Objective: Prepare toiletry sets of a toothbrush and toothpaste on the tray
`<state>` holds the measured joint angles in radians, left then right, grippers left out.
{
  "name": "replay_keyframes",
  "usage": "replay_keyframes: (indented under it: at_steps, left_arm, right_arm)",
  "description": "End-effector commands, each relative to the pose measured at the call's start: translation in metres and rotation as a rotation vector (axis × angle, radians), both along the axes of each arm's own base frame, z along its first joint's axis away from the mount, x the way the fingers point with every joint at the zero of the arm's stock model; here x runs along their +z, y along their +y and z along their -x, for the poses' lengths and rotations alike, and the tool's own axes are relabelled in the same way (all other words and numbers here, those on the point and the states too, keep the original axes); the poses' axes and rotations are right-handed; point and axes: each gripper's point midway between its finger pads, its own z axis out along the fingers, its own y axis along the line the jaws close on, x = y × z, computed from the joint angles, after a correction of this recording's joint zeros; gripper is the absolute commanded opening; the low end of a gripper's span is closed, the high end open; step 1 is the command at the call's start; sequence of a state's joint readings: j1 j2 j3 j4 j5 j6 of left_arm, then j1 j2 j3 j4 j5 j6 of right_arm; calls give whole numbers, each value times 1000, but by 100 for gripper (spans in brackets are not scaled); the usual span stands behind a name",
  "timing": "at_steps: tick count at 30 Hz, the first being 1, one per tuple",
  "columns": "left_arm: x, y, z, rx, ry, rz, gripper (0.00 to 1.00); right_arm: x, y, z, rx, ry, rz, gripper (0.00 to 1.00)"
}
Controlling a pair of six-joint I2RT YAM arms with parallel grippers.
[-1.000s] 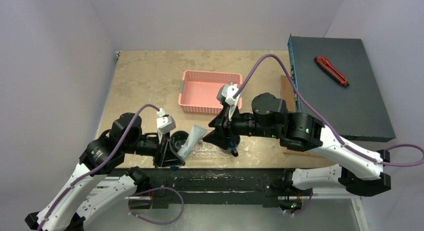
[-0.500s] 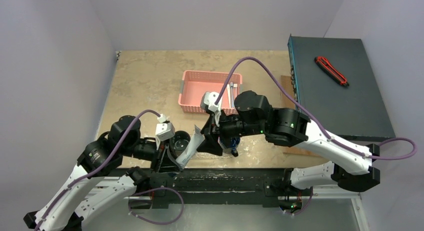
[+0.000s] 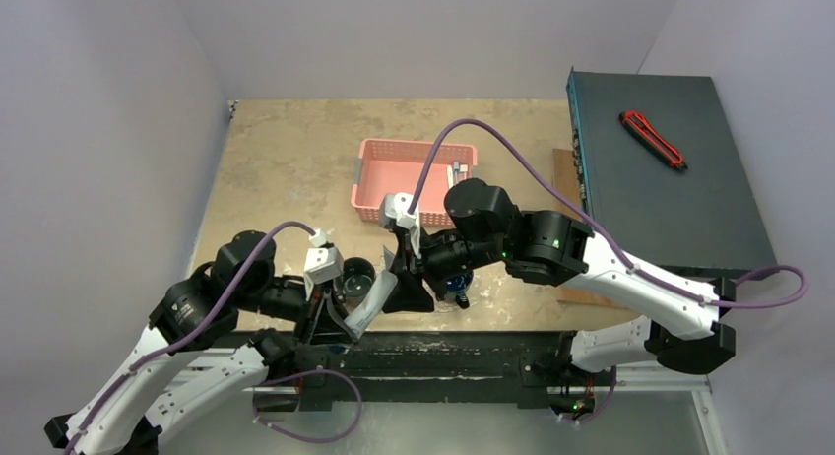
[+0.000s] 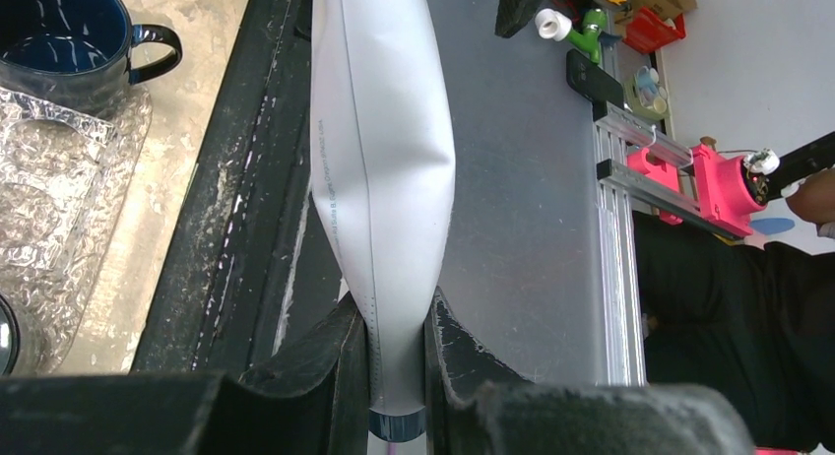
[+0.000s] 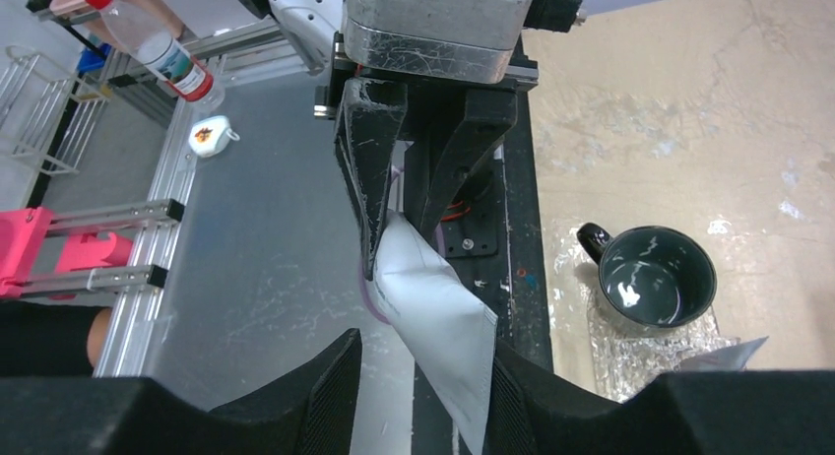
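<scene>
Currently in hand: one tube is passing between the two arms, which I judge to be a handover on its way to the tray. No set is assembled yet.

1. Flat silver-grey squeeze tube (image 4: 384,169): held in the air over the near table edge, at about 7 o'clock from the pink mesh basket (image 3: 389,174). In the top view it slants up toward 1 o'clock. It is not on the tray.
2. Left gripper (image 4: 397,342): nearly closed, pinching the tube flat between two black fingers just above its dark-capped end.
3. Right gripper (image 5: 423,342): jaws about half apart, straddling the tube's free crimped end. A gap shows on one side, so it grips nothing.
4. Shallow see-through plastic tray with an embossed glittery pattern (image 4: 69,228): on the table at 6 o'clock from the basket, just beyond the black rail. No tube or brush shows on its bare parts.
5. Dark grey glazed mug (image 5: 658,278): upright on one end of the tray. A dark blue mug (image 4: 59,32) stands on or against another end.
6. Thin pale pieces at the basket's 3 o'clock end in the top view: too small to identify.

Next move, as judged:
- The right jaws should close squarely on the tube's flat faces before the left lets go, since the soft tube may flex or slip.
- The tube then travels toward 3 o'clock and is laid flat on bare tray between the mugs.
- A brush has yet to join it.
</scene>
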<state>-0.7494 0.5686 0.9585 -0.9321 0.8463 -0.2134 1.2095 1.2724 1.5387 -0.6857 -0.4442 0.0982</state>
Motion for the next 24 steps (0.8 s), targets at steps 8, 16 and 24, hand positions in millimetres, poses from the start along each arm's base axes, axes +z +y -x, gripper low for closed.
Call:
replay_keyframes:
  at_steps: [8, 16, 24]
  left_arm:
    - [11, -2, 2, -40, -59, 48, 0]
    - [10, -3, 1, -35, -58, 43, 19]
    - [17, -5, -2, -33, -75, 48, 64]
  right_arm:
    - [9, 12, 13, 94, 33, -62, 30]
    - [1, 16, 18, 125, 56, -59, 0]
    - [-2, 22, 12, 98, 52, -63, 0]
